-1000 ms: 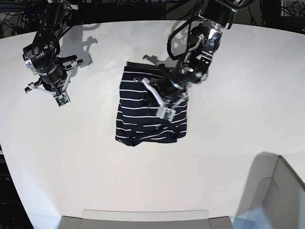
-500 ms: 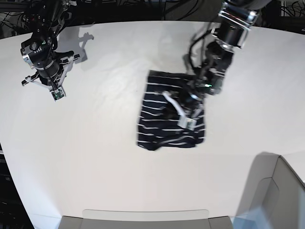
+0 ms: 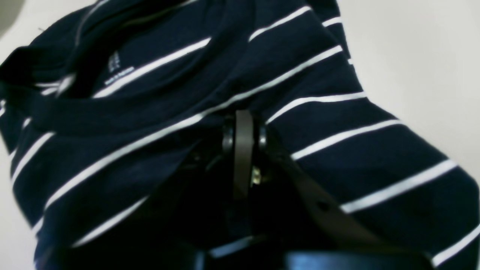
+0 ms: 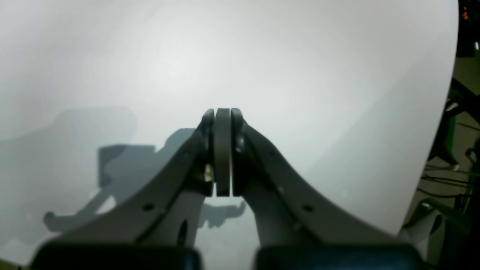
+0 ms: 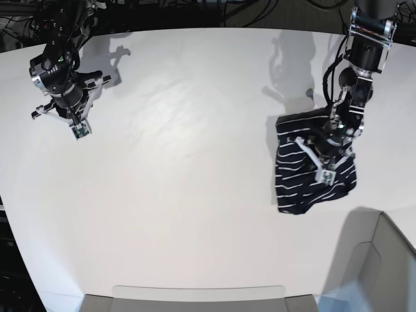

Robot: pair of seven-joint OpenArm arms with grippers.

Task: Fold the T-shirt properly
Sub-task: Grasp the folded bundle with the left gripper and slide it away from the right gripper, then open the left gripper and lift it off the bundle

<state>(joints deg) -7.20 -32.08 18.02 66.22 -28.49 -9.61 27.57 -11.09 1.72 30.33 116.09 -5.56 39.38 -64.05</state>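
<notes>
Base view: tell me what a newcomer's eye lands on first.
The folded striped T-shirt at the table's right side, with the left tool shut and pressed on top of it. Far off at upper left, the right tool hangs shut and empty.

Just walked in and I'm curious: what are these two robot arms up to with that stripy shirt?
The left gripper, shut, presses on the folded T-shirt and has dragged it across the white table toward the right edge of the base view. The right gripper hangs shut and empty above bare table, far from the shirt.
</notes>
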